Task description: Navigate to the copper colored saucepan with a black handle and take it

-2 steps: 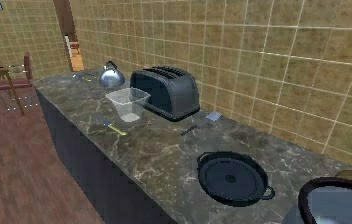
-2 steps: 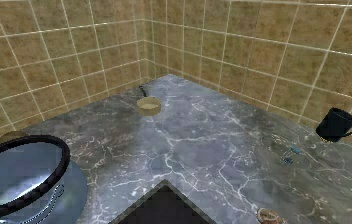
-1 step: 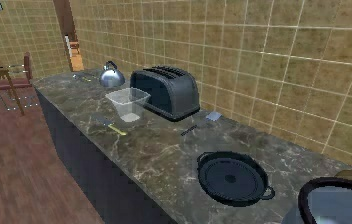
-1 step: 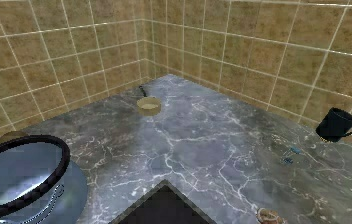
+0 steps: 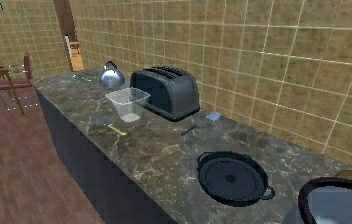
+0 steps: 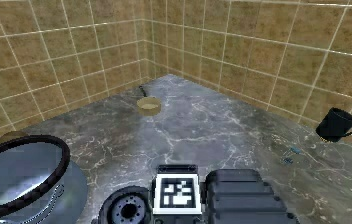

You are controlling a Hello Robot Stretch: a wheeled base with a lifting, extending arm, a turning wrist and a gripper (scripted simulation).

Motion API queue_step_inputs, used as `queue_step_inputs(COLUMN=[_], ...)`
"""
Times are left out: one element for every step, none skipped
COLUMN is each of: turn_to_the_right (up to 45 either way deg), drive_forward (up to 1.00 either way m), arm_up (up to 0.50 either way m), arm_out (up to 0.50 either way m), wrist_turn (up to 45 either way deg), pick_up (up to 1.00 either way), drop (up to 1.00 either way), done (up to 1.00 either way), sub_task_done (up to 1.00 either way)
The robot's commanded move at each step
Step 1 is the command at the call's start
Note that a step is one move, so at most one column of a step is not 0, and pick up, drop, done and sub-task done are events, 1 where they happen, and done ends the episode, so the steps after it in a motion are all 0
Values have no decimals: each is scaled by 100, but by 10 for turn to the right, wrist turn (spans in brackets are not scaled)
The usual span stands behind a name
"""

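A small round copper-tan pan [image 6: 147, 103] with a thin dark handle sticking up behind it sits on the dark marble counter [image 6: 214, 130], deep in the corner of the tiled walls. At the arm side view's bottom edge the gripper's dark body [image 6: 129, 210] shows right of a white square with black marks [image 6: 181, 193]. Its far end is not clear enough to make out, so I cannot tell whether it holds anything. The pan lies well beyond it, farther out on the counter.
A large grey pot [image 6: 24, 180] stands at the arm side view's left and a black mug [image 6: 337, 123] at its right. Along the counter [image 5: 154, 150] ahead are a black pan [image 5: 232, 178], a toaster [image 5: 166, 90], a clear tub [image 5: 129, 102] and a kettle [image 5: 110, 73]. A chair [image 5: 19, 80] stands far left.
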Motion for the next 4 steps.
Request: queue_step_inputs(turn_to_the_right=[0,0,0,0], drive_forward=[0,0,0,0], arm_up=[0,0,0,0], arm_out=[48,0,0,0], wrist_turn=[0,450,450,450], pick_up=[0,0,0,0], drop=[0,0,0,0], done=[0,0,0,0], sub_task_done=[0,0,0,0])
